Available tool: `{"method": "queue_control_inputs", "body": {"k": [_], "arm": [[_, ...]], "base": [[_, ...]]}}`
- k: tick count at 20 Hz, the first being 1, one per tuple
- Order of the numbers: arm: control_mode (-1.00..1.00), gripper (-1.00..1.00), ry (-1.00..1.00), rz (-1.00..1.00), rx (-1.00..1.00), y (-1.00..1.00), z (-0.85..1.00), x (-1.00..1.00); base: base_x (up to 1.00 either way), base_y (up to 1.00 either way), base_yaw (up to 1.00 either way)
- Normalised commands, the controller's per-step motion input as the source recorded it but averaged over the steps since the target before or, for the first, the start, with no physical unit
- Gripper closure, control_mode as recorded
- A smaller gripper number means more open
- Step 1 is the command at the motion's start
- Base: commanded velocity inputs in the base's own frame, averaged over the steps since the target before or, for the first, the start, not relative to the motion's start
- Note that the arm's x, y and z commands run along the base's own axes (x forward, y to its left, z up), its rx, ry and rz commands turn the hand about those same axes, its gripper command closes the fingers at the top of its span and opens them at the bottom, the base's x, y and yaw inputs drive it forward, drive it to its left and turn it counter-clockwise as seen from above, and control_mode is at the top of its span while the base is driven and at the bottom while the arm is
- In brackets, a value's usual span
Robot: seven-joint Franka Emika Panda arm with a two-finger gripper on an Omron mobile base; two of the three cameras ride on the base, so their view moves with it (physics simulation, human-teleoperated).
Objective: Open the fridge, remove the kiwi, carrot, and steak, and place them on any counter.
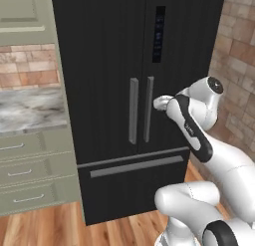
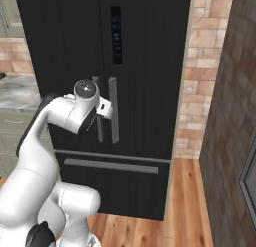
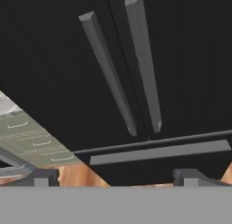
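The black fridge stands with both doors shut. Two grey bar handles run side by side down its middle, the left handle and the right handle. My gripper hovers just in front of the right handle at mid height, open, with nothing between its fingers. The kiwi, carrot and steak are hidden. The marbled counter lies to the fridge's left.
Sage-green drawers sit under the counter. A long grey handle crosses the fridge's bottom drawer. A brick wall and a dark panel close in on the right. Wood floor runs in front.
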Motion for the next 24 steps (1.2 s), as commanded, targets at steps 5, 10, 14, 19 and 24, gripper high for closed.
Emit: {"method": "queue_control_inputs", "body": {"k": [5,10,14,19,24], "arm": [[-1.0,-1.0,0.26,-0.13,0.07,0.0,-0.01,0.61],[-1.0,-1.0,0.11,-0.02,0.0,-0.12,0.0,0.21],[-1.0,-1.0,-0.13,0.0,0.0,-0.05,-0.02,0.34],[-1.0,-1.0,-0.11,0.0,0.02,0.0,0.0,0.52],[-1.0,-1.0,-0.1,0.0,0.02,0.0,0.0,0.47]], "base": [[0.0,0.0,0.0],[0.0,0.0,0.0],[0.0,0.0,0.0],[0.0,0.0,0.0],[0.0,0.0,0.0]]}}
